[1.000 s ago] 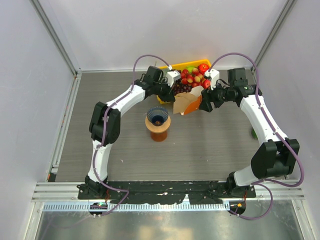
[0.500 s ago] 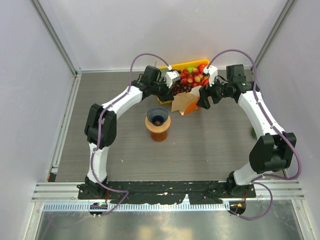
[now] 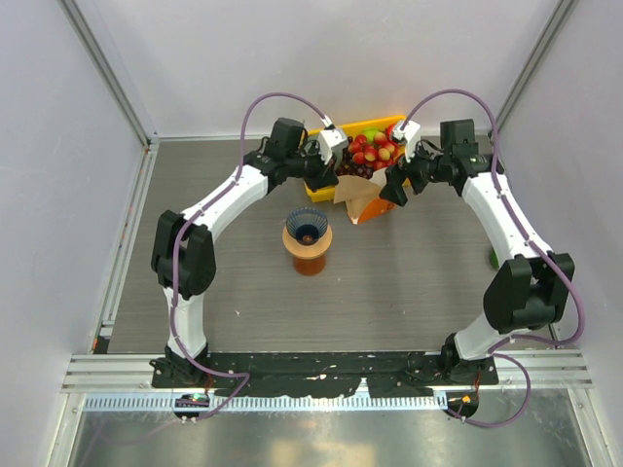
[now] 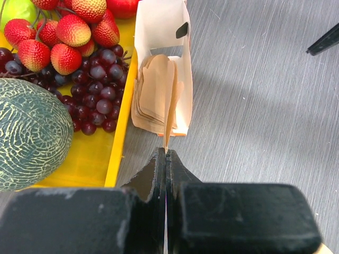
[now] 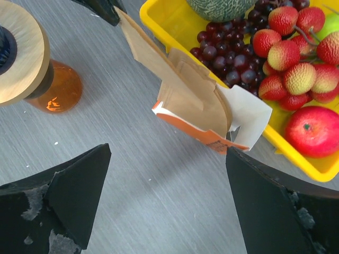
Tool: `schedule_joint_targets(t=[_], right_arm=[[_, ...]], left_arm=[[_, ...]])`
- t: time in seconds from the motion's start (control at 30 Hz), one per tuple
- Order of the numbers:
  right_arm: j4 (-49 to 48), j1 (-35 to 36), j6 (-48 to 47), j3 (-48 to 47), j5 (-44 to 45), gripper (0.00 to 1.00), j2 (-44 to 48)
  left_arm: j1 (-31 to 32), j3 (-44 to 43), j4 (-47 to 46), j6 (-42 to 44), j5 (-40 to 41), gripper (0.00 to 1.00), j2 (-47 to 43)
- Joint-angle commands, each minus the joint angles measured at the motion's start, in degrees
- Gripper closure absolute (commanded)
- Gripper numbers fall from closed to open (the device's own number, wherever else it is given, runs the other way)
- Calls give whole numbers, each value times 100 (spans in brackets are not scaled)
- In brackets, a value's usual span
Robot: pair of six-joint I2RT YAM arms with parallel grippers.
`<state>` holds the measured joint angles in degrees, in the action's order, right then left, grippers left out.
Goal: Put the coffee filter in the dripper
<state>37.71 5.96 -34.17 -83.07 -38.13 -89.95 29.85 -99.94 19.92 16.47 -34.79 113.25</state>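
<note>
Right gripper has opened wide and drawn back from the carton; left gripper stays pinched on one coffee filter, likely for the right one to take.

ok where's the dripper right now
In the top view the dripper sits in the orange-brown stand, left of centre, nearer the bases than the filter carton and yellow fruit tray.

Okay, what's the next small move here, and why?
Probably the right gripper should move in and take hold of the coffee filter: the left one is shut on the filter's edge, the far end sits in the carton, and the open right gripper holds nothing.
</note>
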Motion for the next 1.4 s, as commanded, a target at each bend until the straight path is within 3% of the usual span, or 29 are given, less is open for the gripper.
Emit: schedule_joint_targets(t=[0.0, 0.33, 0.53, 0.7, 1.03, 1.13, 1.17, 1.33, 1.37], right_arm=[[-572, 72, -335, -227, -343, 3, -268], [-809, 485, -1082, -315, -248, 0, -699], [-1029, 635, -1118, -368, -186, 20, -962], [-1082, 644, -1170, -570, -98, 25, -1252], [-845, 635, -1390, -676, -195, 74, -1446], [-818, 635, -1408, -667, -239, 84, -1446], [-783, 644, -1425, -667, -248, 92, -1437], [-766, 617, -1469, -649, -283, 95, -1385], [-766, 609, -1469, -658, -283, 95, -1385]], left_arm=[[-40, -86, -77, 172, -169, 100, -260], [-40, -122, -6, 251, -318, 100, -365], [-40, -78, -41, 260, -371, 100, -409], [-40, -104, -41, 278, -380, 100, -374], [-67, -227, -146, 164, -362, 100, -225], [-75, -271, -147, 111, -345, 100, -163], [-75, -280, -147, 93, -336, 100, -154], [-110, -315, -138, -3, -231, 100, -119], [-119, -333, -129, -12, -222, 95, -128]])
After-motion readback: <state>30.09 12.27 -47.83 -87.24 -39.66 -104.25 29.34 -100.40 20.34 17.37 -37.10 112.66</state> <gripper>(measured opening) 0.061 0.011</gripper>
